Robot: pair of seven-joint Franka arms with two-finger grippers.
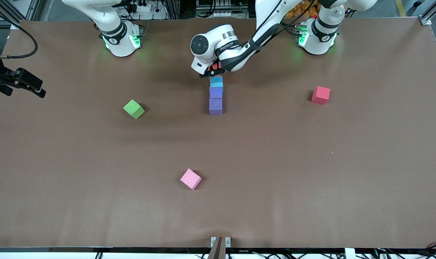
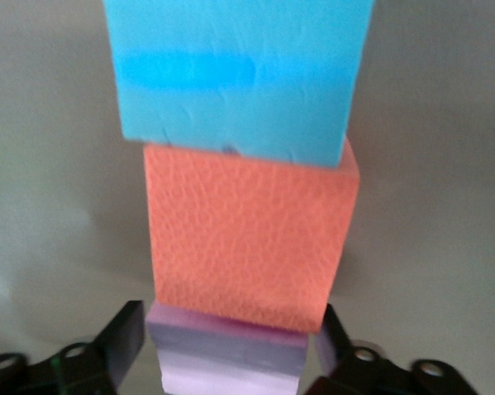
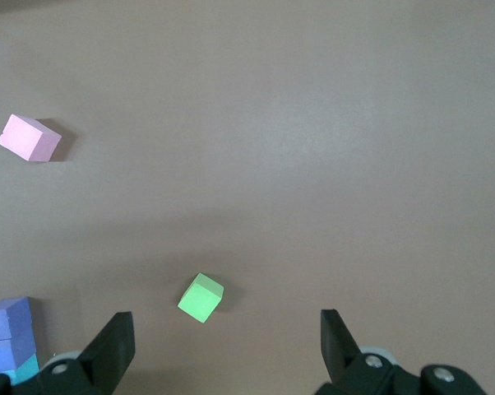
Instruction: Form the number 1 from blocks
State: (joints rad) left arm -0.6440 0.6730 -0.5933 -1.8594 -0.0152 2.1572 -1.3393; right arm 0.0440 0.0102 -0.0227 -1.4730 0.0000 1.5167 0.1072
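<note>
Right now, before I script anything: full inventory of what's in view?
orange block: 1, orange, in the column, between the sky blue one and a lilac one at the far end
sky blue block: 1, sky blue, in the column
purple blocks: 2, purple, column's nearer end
pink block: 1, pale pink, alone, nearest the front camera
green cube: 1, green, toward the right arm's end
red cube: 1, red, toward the left arm's end
table: 1, brown
left gripper: jaws open, low around the lilac block
right gripper: jaws open, waiting high over the table
</note>
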